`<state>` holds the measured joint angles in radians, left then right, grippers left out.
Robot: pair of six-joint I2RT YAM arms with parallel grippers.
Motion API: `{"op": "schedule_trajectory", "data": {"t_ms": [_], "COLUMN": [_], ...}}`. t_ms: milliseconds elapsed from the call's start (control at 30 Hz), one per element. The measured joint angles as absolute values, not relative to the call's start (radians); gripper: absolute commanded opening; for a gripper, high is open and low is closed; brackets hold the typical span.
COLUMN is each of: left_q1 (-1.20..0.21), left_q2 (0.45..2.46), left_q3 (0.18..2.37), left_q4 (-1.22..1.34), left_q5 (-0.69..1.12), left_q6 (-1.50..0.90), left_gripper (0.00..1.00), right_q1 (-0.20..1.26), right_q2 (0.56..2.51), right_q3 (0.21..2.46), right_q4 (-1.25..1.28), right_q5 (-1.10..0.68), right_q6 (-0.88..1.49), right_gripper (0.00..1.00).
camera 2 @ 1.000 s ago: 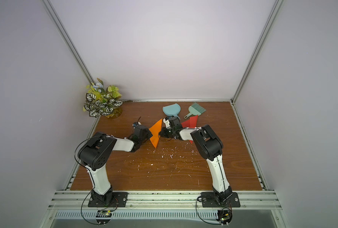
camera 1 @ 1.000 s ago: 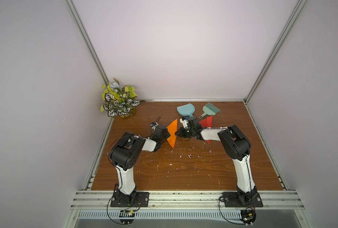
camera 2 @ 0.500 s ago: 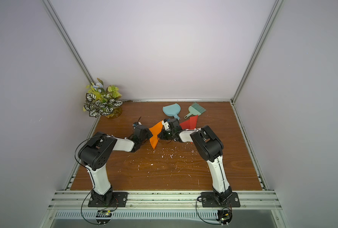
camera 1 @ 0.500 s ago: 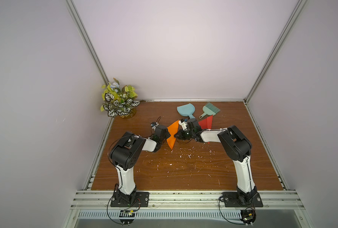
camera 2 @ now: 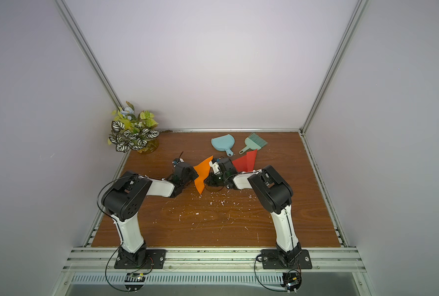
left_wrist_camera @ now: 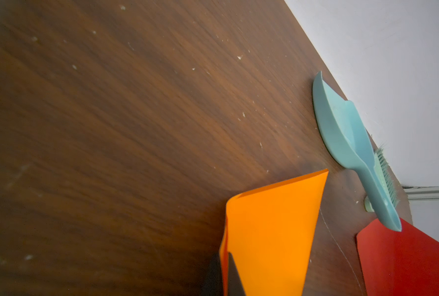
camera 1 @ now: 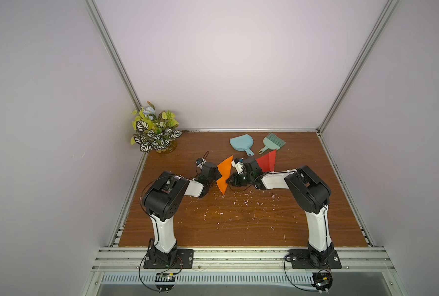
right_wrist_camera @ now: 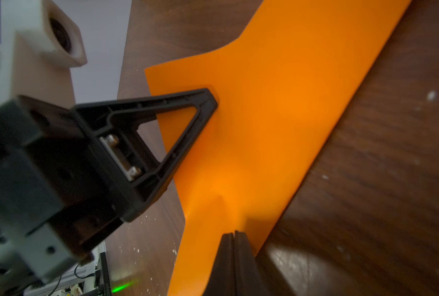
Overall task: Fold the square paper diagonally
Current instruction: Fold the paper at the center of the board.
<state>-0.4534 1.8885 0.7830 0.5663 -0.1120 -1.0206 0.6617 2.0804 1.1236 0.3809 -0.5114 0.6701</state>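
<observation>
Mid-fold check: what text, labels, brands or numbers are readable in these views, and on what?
None readable.
The orange paper, red paper, dustpan and brush are plain.
Any marking on the robot arms is too small or blurred to read.

Bent orange paper [left_wrist_camera: 269, 235] between fingers [left_wrist_camera: 213, 279], blue dustpan [left_wrist_camera: 341, 128], red paper [left_wrist_camera: 405, 264]

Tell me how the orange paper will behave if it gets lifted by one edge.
Likely floppy: the orange paper bows and dimples where the left claw and right claw pinch it. Probably very light, being a thin sheet; it may crease easily.
</observation>
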Motion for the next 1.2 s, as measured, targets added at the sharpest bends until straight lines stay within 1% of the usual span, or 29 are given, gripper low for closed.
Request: {"op": "schedule_trajectory", "data": {"t_ms": [733,1200], "left_q1": [-0.45,-0.445], "left_q2": [1.89,1.875], "left_q3": [0.752,0.709], "left_q4": [0.625,0.664], "left_q5": [-0.109,-0.109], "left_q6": [-1.026,-1.067], "left_gripper": [0.0,0.0], "right_q1": [0.701,0.677], "right_q2": [2.048,2.053], "right_q3": [1.065,1.108], "right_q4": [0.421,0.382], "right_q5": [-0.548,-0.535], "right_q6": [0.673,0.67], "right_gripper": [0.06,0.06]}}
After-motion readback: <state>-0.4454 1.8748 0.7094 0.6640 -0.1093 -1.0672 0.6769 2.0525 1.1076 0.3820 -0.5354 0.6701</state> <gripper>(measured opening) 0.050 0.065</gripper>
